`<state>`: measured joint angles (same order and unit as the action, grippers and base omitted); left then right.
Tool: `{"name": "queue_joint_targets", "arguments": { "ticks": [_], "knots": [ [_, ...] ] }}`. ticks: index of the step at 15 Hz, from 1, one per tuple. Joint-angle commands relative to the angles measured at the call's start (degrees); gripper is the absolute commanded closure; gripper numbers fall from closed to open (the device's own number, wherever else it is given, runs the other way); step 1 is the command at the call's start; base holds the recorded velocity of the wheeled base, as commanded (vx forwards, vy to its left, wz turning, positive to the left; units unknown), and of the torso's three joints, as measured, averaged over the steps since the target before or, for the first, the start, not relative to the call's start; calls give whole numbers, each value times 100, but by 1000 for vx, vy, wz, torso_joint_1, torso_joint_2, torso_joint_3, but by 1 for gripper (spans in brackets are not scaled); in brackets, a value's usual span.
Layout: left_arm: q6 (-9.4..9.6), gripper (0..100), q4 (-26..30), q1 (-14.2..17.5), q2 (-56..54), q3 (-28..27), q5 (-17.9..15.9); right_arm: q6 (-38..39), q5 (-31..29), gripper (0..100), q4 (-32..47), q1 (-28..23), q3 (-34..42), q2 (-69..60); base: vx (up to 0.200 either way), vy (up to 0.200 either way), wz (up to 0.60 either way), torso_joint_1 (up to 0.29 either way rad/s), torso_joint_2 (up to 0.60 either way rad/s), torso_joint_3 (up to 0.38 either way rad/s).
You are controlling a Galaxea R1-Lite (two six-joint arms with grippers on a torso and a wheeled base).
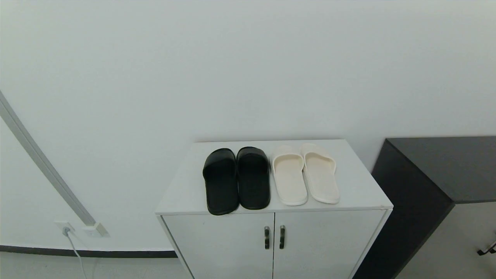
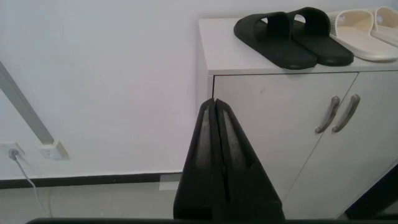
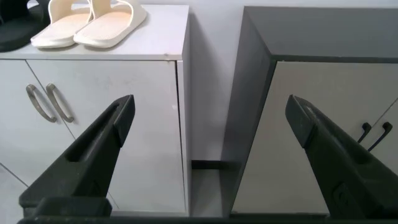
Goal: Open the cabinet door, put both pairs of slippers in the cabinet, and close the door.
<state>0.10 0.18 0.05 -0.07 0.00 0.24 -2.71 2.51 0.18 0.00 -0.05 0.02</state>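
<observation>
Beneath the slippers (image 1: 254,182), cabinet doors (image 1: 228,248) are cut off low; left hand (image 2: 215,104) closed, right hand (image 3: 210,106) spread.

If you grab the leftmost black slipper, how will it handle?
The leftmost black slipper looks like moulded foam: probably light, bendy. Its flat sole shouldn't roll. Its heel reaches the cabinet top's front edge, so a push could drop it.

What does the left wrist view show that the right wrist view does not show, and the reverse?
Left wrist view alone: the shut left gripper and a wall socket with its cable. Right wrist view alone: the open right gripper and the black handles on the dark cabinet's pale front. Both: the white cabinet, its two door handles, closed doors, and the cream slippers on top.
</observation>
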Motion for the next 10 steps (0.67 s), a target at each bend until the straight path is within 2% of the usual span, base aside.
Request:
{"name": "queue_joint_targets", "arguments": {
  "ticks": [1, 10],
  "knots": [
    [-1, 100, -1, 4, 7, 0, 2, 7, 4, 0, -1, 0, 5, 6, 0, 0, 0, 0, 0, 0],
    [8, 100, -1, 13, 7, 0, -7, -19, 30, 0, -18, 0, -4, -2, 0, 0, 0, 0, 0, 0]
  ]
}}
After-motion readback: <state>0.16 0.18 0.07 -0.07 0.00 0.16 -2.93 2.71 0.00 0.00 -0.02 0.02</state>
